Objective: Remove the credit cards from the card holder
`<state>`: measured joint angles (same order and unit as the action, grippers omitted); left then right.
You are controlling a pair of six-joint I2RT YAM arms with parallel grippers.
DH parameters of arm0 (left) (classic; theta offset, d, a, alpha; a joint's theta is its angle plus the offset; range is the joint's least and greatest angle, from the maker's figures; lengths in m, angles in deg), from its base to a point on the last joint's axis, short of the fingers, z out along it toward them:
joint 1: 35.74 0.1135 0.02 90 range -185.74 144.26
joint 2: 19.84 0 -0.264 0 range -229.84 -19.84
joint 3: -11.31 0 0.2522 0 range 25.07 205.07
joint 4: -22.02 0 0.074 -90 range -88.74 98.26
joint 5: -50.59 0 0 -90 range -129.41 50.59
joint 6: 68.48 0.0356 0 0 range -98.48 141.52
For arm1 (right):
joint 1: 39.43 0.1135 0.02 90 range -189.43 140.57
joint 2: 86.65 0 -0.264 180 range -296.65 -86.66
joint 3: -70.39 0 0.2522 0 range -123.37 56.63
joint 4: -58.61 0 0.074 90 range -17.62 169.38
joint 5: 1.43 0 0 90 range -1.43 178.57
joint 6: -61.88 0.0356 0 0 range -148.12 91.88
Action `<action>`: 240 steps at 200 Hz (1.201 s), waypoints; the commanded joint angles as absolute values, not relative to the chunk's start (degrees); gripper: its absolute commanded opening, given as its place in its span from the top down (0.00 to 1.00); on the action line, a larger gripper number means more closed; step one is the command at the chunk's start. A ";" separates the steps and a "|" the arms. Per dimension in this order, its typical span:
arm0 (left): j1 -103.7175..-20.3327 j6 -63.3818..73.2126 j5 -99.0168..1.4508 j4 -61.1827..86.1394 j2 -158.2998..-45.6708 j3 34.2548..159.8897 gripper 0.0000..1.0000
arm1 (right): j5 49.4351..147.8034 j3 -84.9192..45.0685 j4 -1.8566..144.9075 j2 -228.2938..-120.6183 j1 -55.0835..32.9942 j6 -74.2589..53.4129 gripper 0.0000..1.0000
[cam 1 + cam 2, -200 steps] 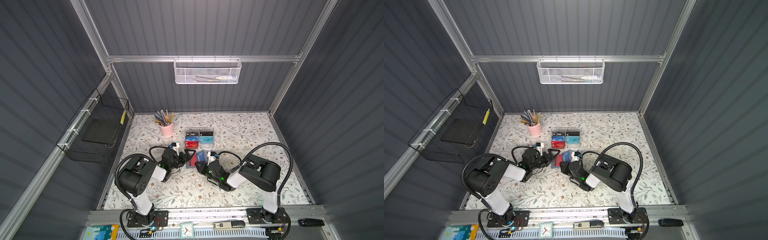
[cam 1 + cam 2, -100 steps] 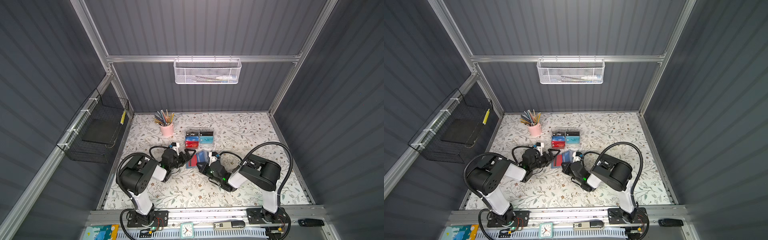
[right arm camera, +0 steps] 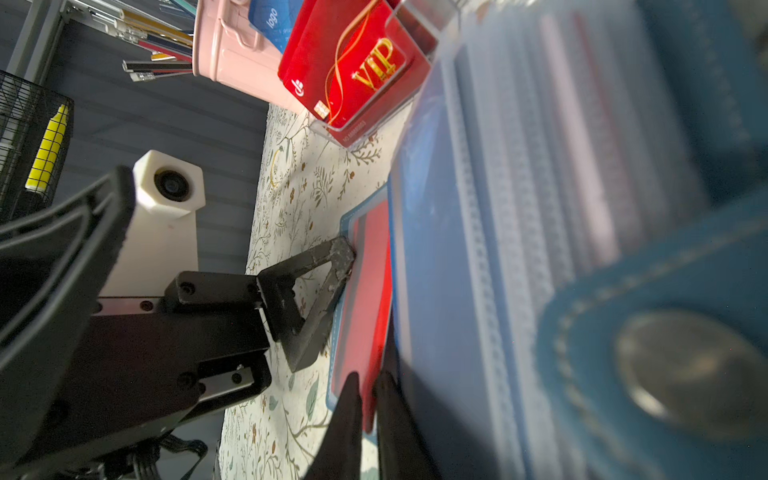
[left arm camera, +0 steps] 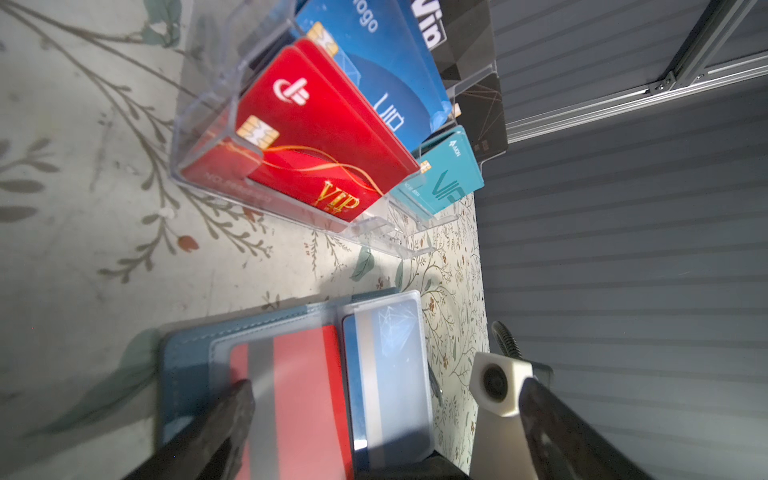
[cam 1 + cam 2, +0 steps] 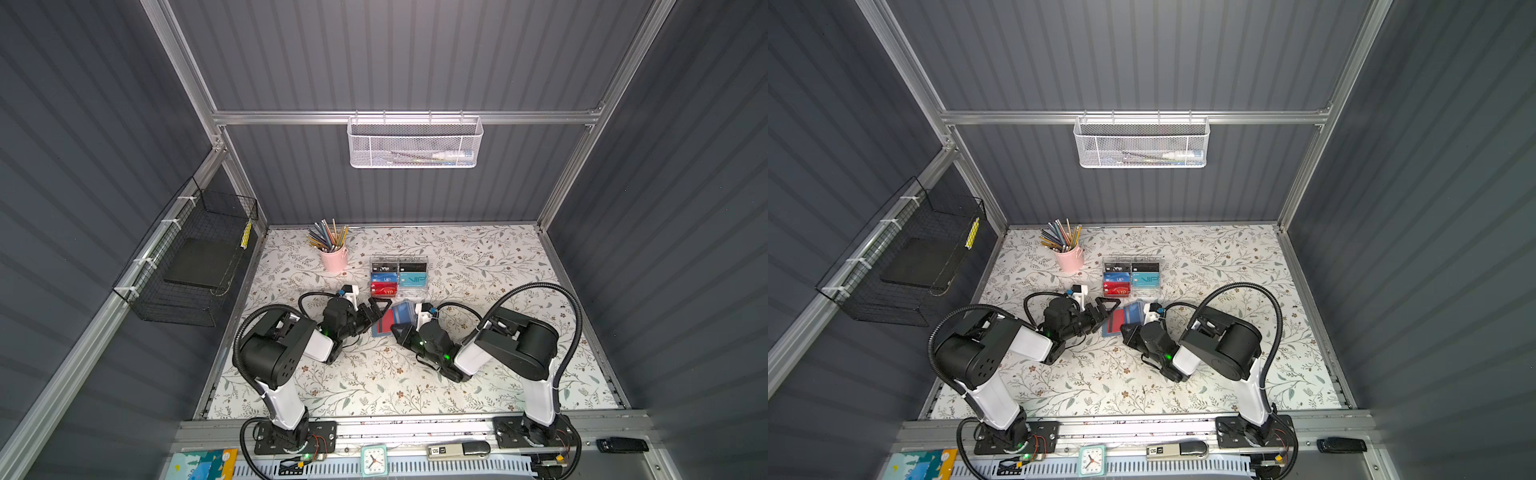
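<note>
The card holder (image 4: 187,353) lies open on the floral surface (image 5: 374,374) between the two pincers. The coming move turns on the red card (image 3: 370,291) in its flat leaf, whose long axis runs straight ahead of the right pincer (image 3: 368,395), from its tips toward the clear rack (image 4: 199,137) of VIP cards. The right pincer is the nearer one and is all but closed, its two dark tips set on either side of the card's near end. Whether they pinch the card alone or the clear sleeve with it cannot be told. The left pincer (image 4: 384,392) stands wide apart and holds nothing. It is rolled on its side, with its lower finger (image 3: 328,251) resting on the same leaf farther ahead of the right pincer's tips, at the leaf's outer edge. That looks like a brace; its upper finger hangs in the air. The blue card (image 4: 390,374) sits in the next sleeve, just beside the red one and parallel to it. The other sleeves and the snap tab (image 3: 685,365) rise close against the right pincer's far side, blurred. A straight draw back along the card's length looks the natural pull. Open surface lies behind the right pincer, while ahead the rack stands just past the holder's far edge, leaving little room.
</note>
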<state>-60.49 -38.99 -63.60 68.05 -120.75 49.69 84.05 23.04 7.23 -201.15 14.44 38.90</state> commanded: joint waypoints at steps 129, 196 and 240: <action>-60.17 -39.74 -64.26 62.50 -123.99 47.22 0.00 | 83.75 25.68 5.69 -199.57 14.03 38.16 1.00; -60.08 -39.54 -64.07 62.23 -123.47 46.87 0.00 | 84.36 26.37 6.81 -198.08 14.10 36.97 1.00; -59.99 -39.43 -63.98 62.04 -123.39 47.22 0.00 | 85.13 25.84 14.36 -192.77 14.18 32.49 1.00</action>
<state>-60.27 -39.19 -64.19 69.88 -121.40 48.86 84.29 26.15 9.18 -195.89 14.11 36.50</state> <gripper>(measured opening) 0.998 0.049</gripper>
